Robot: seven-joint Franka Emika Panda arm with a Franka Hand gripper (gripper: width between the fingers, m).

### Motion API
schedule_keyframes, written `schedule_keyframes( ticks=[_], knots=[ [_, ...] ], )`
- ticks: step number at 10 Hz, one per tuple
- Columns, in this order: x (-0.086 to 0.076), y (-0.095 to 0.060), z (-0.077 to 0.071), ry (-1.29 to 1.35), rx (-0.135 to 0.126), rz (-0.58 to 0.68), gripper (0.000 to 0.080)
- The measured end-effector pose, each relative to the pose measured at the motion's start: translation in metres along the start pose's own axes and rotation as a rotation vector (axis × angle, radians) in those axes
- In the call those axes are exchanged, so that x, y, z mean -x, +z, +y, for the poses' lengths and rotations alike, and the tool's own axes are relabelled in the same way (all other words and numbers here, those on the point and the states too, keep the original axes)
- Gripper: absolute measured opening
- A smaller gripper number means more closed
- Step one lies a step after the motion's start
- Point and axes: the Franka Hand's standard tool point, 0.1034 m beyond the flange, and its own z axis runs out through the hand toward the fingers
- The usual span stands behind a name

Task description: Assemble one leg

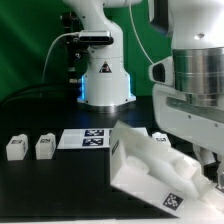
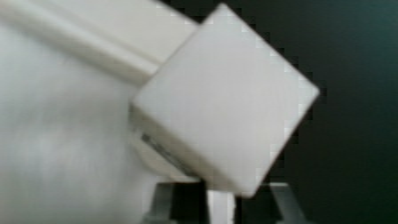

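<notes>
Two white legs [image 1: 16,147] [image 1: 44,146] with black-and-white tags stand on the black table at the exterior view's left. A third leg [image 1: 160,137] lies behind the large flat white tray-like piece [image 1: 140,165]. That piece is tilted, with one edge raised off the table. My gripper [image 1: 203,165] is at its edge on the exterior view's right. In the wrist view my gripper [image 2: 222,205] has a thin white edge of the tray-like piece [image 2: 222,100] between its fingers [image 2: 178,200]. The piece fills the left of that view and hides what lies under it.
The marker board [image 1: 85,139] lies flat between the legs and the tray-like piece. The robot's white base [image 1: 103,75] stands at the back, before a green backdrop. Cables run at the back on the exterior view's left.
</notes>
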Motion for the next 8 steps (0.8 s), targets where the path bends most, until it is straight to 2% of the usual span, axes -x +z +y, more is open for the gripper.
schedule_keyframes(
  ticks=[1,2,8],
  knots=[
    [-0.0008,-0.0004,-0.0025,0.040,-0.020,0.008,0.0058],
    [0.0012,0.0003,-0.0030,0.113,-0.029,0.011,0.0012],
    [0.0031,-0.0022,-0.0042,0.041,-0.030,0.012,0.0002]
  ],
)
